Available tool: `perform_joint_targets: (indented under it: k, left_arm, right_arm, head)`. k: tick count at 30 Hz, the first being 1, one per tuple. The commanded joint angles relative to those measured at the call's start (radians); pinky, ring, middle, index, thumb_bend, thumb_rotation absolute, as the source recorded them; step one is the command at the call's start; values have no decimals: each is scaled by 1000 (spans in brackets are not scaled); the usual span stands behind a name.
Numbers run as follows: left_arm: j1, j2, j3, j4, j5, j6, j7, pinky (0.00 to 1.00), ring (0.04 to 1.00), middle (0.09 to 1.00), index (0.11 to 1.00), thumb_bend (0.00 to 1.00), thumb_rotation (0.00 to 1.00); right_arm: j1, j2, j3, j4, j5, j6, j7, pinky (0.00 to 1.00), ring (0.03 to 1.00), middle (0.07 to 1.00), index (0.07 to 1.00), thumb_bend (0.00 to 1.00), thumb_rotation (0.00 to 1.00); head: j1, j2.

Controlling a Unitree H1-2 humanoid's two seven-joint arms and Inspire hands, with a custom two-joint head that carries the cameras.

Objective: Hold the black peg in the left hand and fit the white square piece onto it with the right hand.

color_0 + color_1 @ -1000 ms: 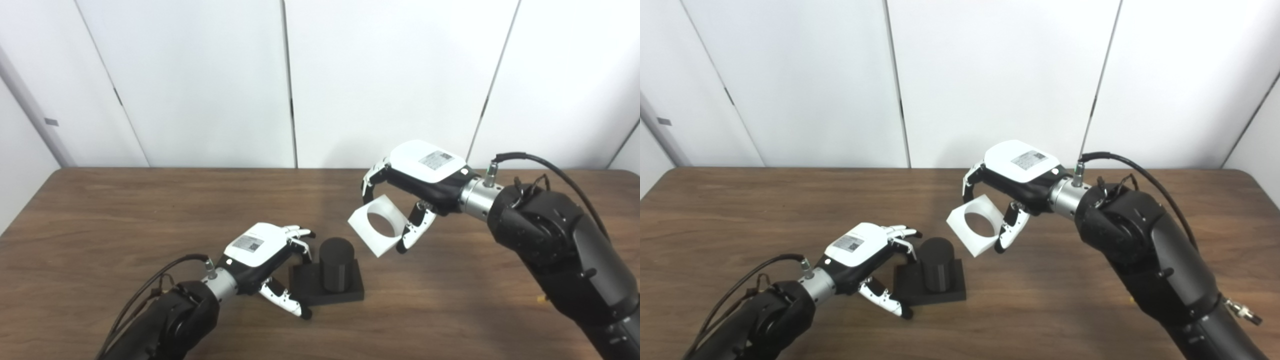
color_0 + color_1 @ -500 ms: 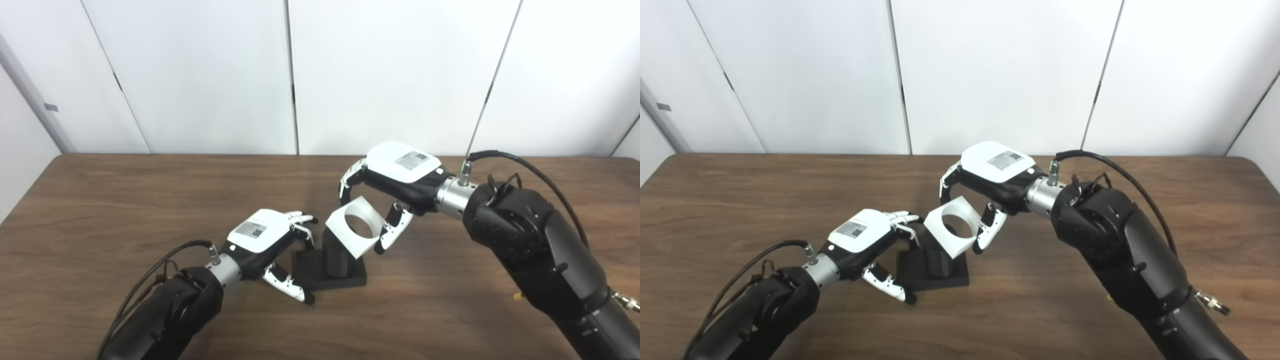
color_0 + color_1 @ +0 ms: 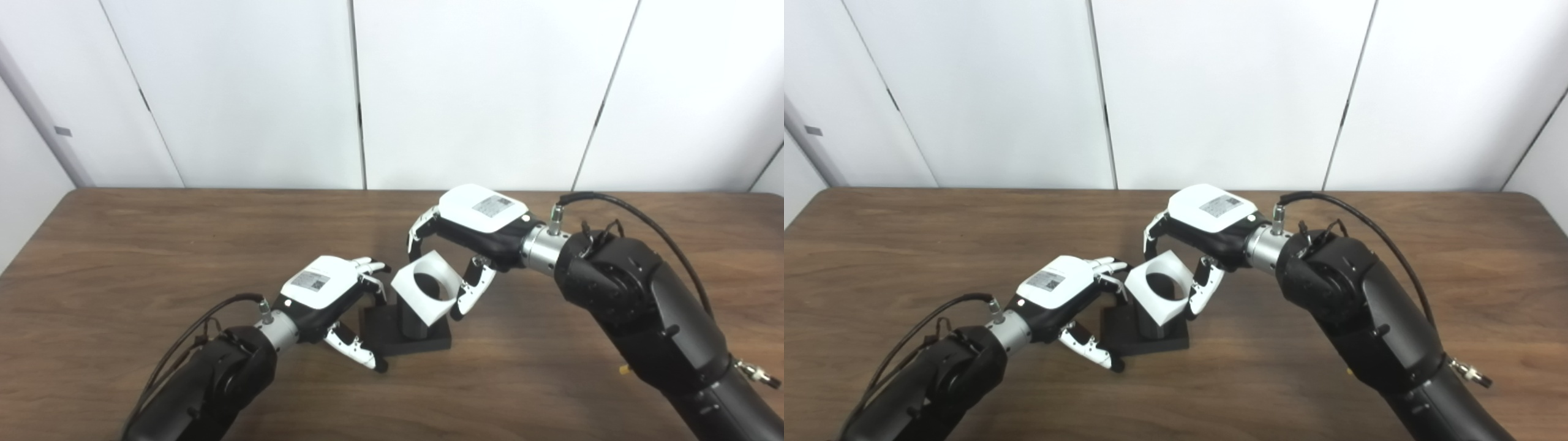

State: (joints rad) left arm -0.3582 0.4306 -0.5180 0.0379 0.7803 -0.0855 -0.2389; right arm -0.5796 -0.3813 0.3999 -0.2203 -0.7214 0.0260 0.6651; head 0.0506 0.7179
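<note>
White wall panels close off the back of the scene, and in front of you a dark wood-grain desk (image 3: 122, 257) carries everything.

Nearest you, your left hand (image 3: 331, 300) is wrapped around the left side of the matte black square base with its upright black cylindrical peg (image 3: 413, 318); fingers reach over the far edge and the thumb runs along the near edge. You appear to be gripping the base to brace it on the desk, so the peg cannot slide or tip when pressed from above.

Just beyond, your right hand (image 3: 471, 236) comes in from the right and pinches the white square plastic piece with a round hole (image 3: 427, 294) between fingers on its far side and thumb on its near right side. The piece is tilted and sits at the peg's top; the peg shows dark through the hole, but you cannot tell whether it has entered. Holding by the outer edges keeps the hole clear.

Both parts look rigid, smooth and flat-faced, probably printed. Judging by the tilt, you need to level the piece before pushing down, or the hole may bind on the peg's rim.
</note>
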Motion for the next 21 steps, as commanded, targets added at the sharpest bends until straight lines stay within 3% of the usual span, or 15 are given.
perform_joint_targets:
  k: [1, 21]
  left_arm:
    - [23, -2, -43, 22, 42, 7, -72, 869, 928, 912, 489, 523, 68]
    - [21, -23, -60, 27, 56, 2, -64, 844, 910, 903, 489, 523, 69]
  right_arm:
    - [-25, 4, -4, -2, 1, -8, -18, 817, 806, 749, 475, 522, 135]
    - [-30, 32, 47, 41, -23, -14, -10, 852, 818, 750, 475, 521, 135]
  head:
    - [0, 1]
    - [16, 9]
